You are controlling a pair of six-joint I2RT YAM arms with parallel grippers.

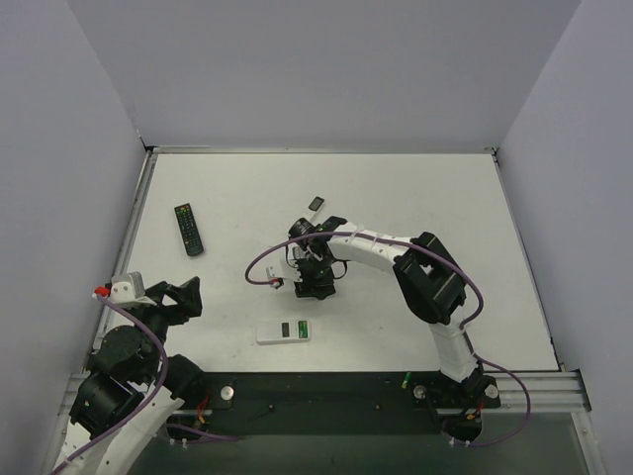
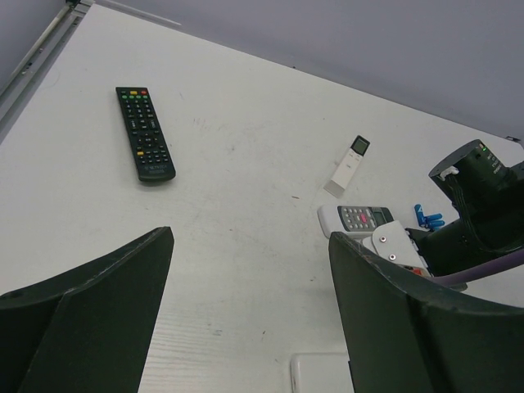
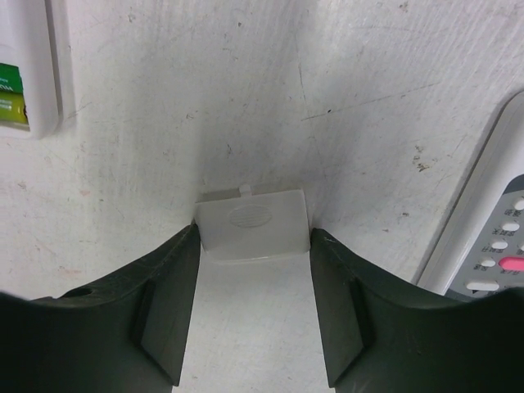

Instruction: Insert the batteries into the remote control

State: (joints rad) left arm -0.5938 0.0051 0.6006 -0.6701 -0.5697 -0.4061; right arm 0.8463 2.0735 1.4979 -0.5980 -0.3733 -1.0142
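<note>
The remote control lies back up at the near centre, and green batteries sit in its open bay. The right wrist view catches that bay at the top left, with the green batteries in it. A white battery cover lies flat on the table, and my right gripper has a fingertip against each of its sides. From above, the right gripper points down just beyond the remote control. Blue batteries lie beside the right arm. My left gripper hangs open and empty at the left.
A long black remote lies at the far left. A small white remote with a grey screen sits beyond the right gripper. Another white remote with a grey keypad lies right next to the right gripper. Walls enclose the table.
</note>
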